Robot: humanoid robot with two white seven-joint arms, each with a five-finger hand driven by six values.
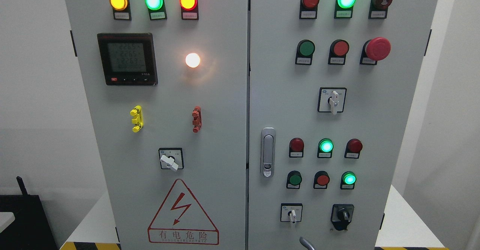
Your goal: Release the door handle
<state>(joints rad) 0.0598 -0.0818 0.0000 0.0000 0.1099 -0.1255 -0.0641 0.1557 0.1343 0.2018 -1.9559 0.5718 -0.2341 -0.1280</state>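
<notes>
The silver door handle [267, 152] lies flush and upright in its recess at the left edge of the right cabinet door [397, 130]. Nothing touches it. Both grey doors look closed, with a thin dark seam [248, 92] between them. A small curved grey tip [306, 243] pokes up from the bottom edge, right of the middle and well below the handle. It may be part of my right hand, and too little of it shows to tell more. My left hand is out of view.
The left door [210, 130] carries a meter [127, 59], lit lamps, a selector switch [171, 159] and a red warning triangle [182, 214]. Push buttons, lamps, a red emergency stop [378, 48] and rotary switches cover the right door. White walls flank the cabinet; a black object [22, 220] stands lower left.
</notes>
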